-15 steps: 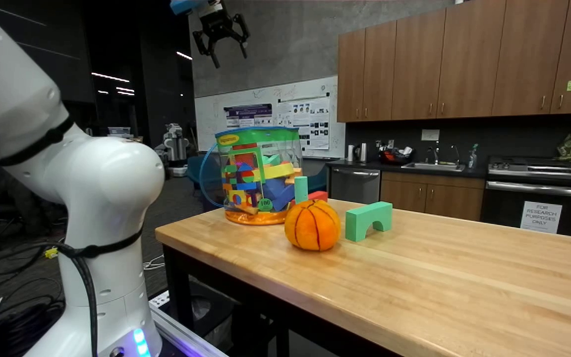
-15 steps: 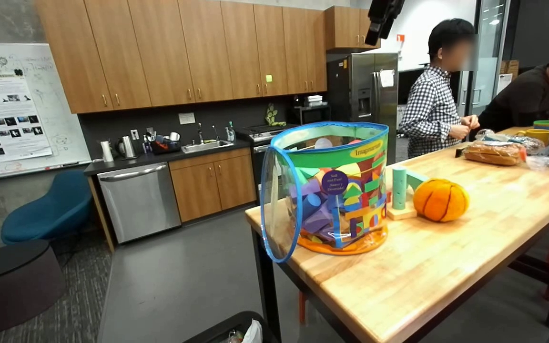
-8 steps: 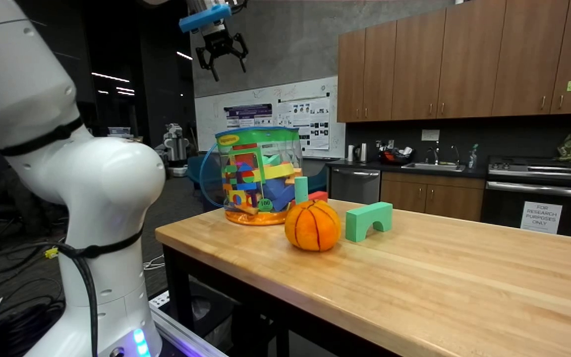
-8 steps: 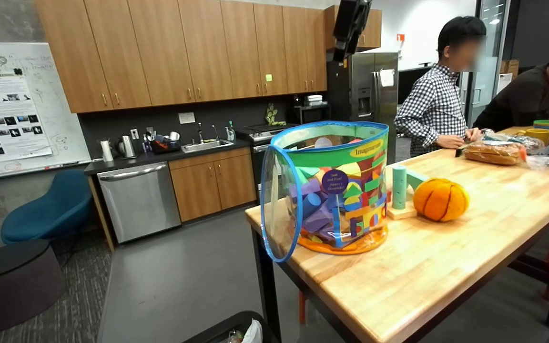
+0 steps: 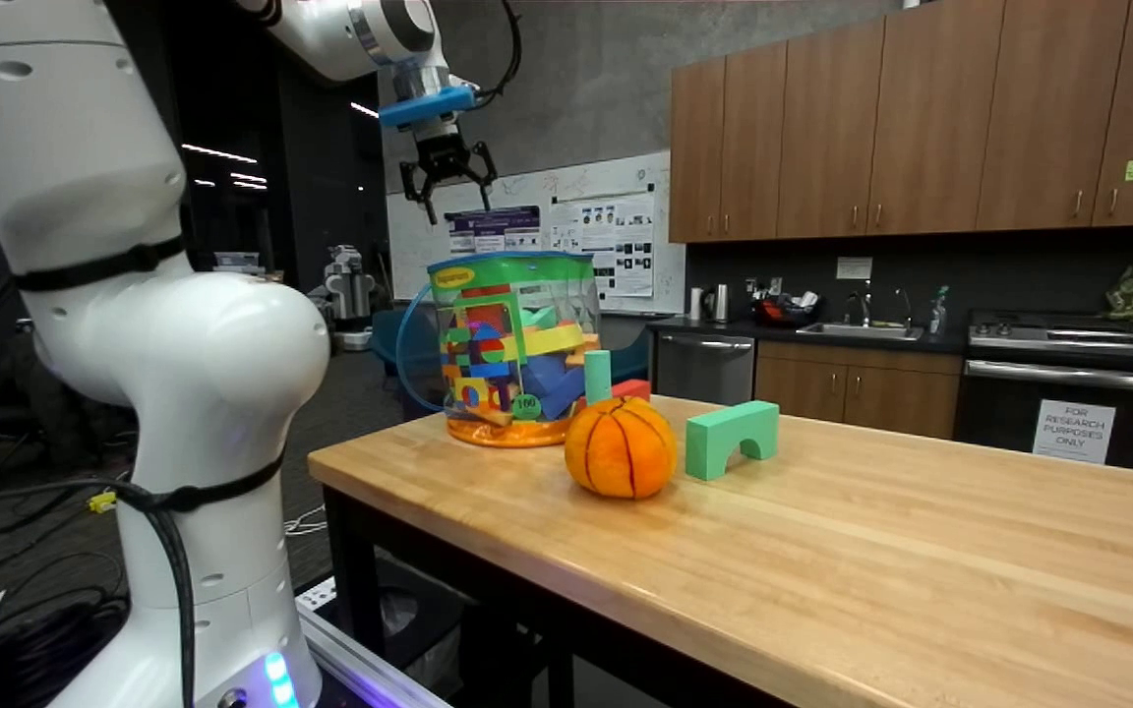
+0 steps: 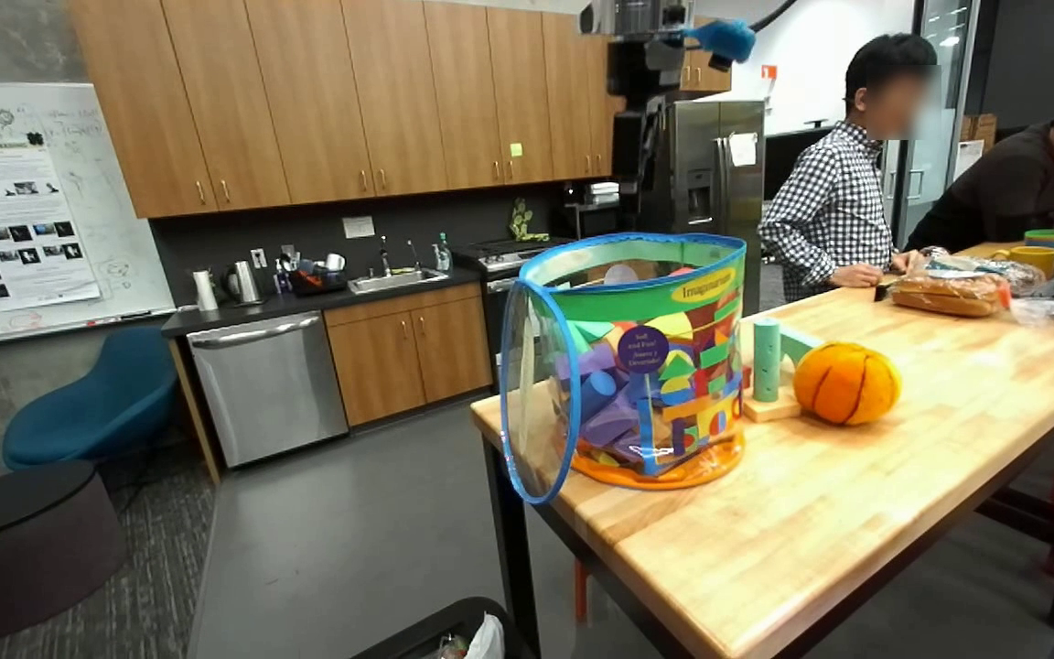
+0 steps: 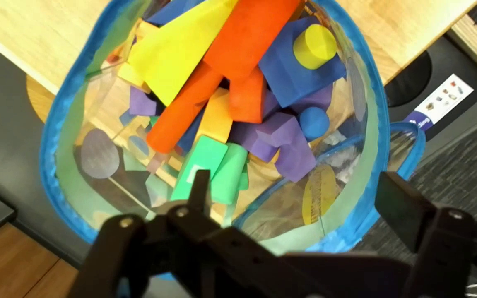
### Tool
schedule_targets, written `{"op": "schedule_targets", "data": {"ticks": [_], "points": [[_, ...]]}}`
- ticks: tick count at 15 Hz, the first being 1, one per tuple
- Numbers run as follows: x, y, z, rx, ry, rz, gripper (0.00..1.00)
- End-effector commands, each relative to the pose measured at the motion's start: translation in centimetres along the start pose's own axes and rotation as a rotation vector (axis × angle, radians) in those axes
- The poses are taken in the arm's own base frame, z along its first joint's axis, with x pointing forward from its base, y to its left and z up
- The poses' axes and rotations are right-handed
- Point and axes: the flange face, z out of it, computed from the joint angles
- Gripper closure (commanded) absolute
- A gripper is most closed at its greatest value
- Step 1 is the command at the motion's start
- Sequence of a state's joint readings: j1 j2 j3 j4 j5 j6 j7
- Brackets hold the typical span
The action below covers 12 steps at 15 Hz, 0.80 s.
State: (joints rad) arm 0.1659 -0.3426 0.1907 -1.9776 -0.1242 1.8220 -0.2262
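Here's my gripper (image 5: 459, 213), hanging above the clear bag (image 5: 517, 267) of blocks (image 7: 292, 151), and its fingers (image 7: 404, 209) stand wide apart. In both exterior views I've got open air between the tips and the top of the bag. The bag stands upright on the table (image 5: 871, 551), its round lid (image 6: 541, 394) dangling down one side. Wrist view now, and I'm looking right down into it: a red block (image 7: 249, 37) alongside a yellow block (image 7: 176, 49), a yellow cylinder (image 7: 314, 46) sitting on a blue block (image 7: 282, 82), and a green block (image 7: 201, 161) showing past one fingertip, well below it. Also on the table, near the bag: an orange ball (image 6: 847, 384) with dark stripes, a green arch (image 5: 732, 433) just beside it, and, in an exterior view, a green cylinder (image 6: 767, 361) standing upright between ball and bag. A man (image 6: 829, 201) in a checked shirt stands at the table's far side.
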Motion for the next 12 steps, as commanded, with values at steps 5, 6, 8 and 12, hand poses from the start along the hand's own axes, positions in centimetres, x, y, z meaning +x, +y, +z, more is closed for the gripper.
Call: {"op": "schedule_targets", "data": {"ticks": [5, 6, 8, 12], "points": [[0.3, -2.2, 8.0, 0.061, -0.133, -0.021, 0.00], [0.3, -2.6, 8.9, 0.065, -0.148, -0.022, 0.00], [0.3, -3.2, 10.5, 0.071, -0.171, -0.025, 0.00], [0.0, -3.8, 13.0, 0.083, -0.213, -0.016, 0.00]]}}
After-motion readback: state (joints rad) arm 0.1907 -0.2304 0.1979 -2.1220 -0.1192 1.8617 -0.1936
